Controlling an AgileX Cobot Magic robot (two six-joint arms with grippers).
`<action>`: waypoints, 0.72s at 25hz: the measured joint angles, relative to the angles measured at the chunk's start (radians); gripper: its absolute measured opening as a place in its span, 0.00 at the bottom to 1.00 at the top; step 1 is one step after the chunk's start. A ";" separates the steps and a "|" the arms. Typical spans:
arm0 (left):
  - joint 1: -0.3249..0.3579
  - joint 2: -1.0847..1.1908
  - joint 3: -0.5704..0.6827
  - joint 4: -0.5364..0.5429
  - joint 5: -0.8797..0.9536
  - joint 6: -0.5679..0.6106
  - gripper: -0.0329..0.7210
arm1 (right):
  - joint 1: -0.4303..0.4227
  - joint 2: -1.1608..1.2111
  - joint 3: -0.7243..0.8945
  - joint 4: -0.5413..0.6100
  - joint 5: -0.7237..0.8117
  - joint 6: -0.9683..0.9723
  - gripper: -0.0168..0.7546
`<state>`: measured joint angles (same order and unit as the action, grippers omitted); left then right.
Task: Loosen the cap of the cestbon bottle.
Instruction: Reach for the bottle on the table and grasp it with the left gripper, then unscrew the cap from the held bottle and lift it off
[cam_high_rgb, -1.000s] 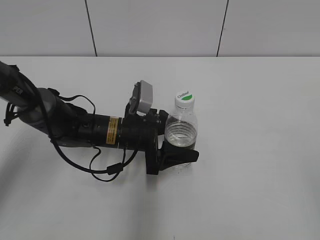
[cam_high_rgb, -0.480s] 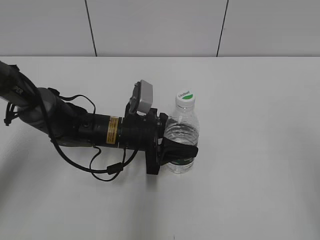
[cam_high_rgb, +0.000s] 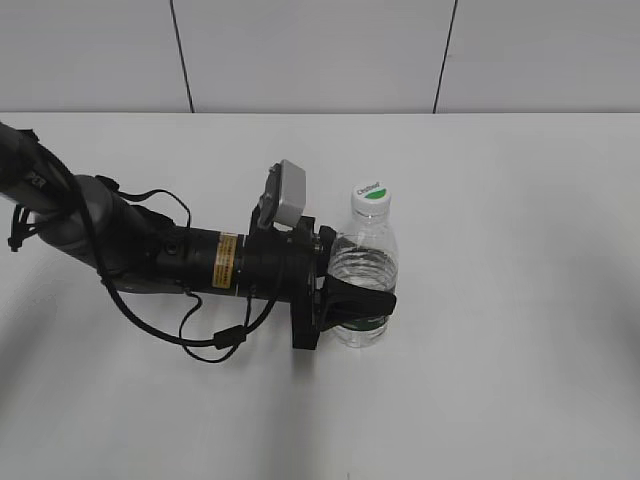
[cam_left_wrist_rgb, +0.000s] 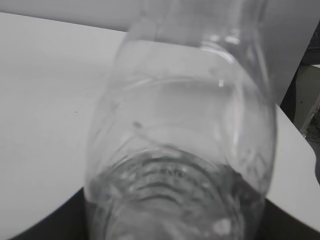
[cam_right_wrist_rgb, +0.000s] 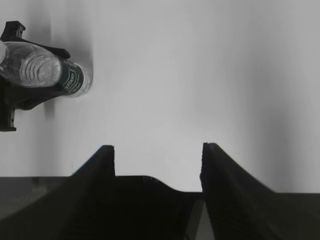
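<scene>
The cestbon bottle (cam_high_rgb: 365, 270) stands upright on the white table, clear and ribbed, its dark green label low on the body. Its white cap (cam_high_rgb: 371, 194) with a green half-disc sits on top. My left gripper (cam_high_rgb: 362, 300) reaches in from the left and is shut on the bottle's lower body. In the left wrist view the bottle (cam_left_wrist_rgb: 185, 150) fills the frame; the cap is out of view there. My right gripper (cam_right_wrist_rgb: 157, 150) is open and empty, well away from the bottle, which shows in the right wrist view (cam_right_wrist_rgb: 42, 70) at the far left. The right gripper is outside the exterior view.
The left arm (cam_high_rgb: 150, 255) with its black cables lies across the table's left half. A grey wrist camera (cam_high_rgb: 285, 195) stands above the gripper. A white panelled wall (cam_high_rgb: 320, 50) runs behind the table's far edge.
The left gripper's jaws have closed in on the bottle's lower body. The bottle stays upright in about the same place.
</scene>
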<state>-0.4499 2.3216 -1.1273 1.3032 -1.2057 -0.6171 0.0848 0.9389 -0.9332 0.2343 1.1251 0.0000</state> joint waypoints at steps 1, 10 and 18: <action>0.000 0.000 0.000 0.000 0.000 0.000 0.54 | -0.001 0.036 -0.028 0.015 0.032 0.000 0.57; -0.002 0.000 -0.002 0.000 0.013 0.000 0.54 | 0.044 0.395 -0.293 0.091 0.081 0.094 0.57; -0.002 0.000 -0.002 0.000 0.018 0.000 0.53 | 0.258 0.609 -0.488 0.053 0.089 0.239 0.57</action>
<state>-0.4517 2.3216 -1.1289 1.3032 -1.1878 -0.6171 0.3427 1.5477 -1.4210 0.2869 1.2138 0.2395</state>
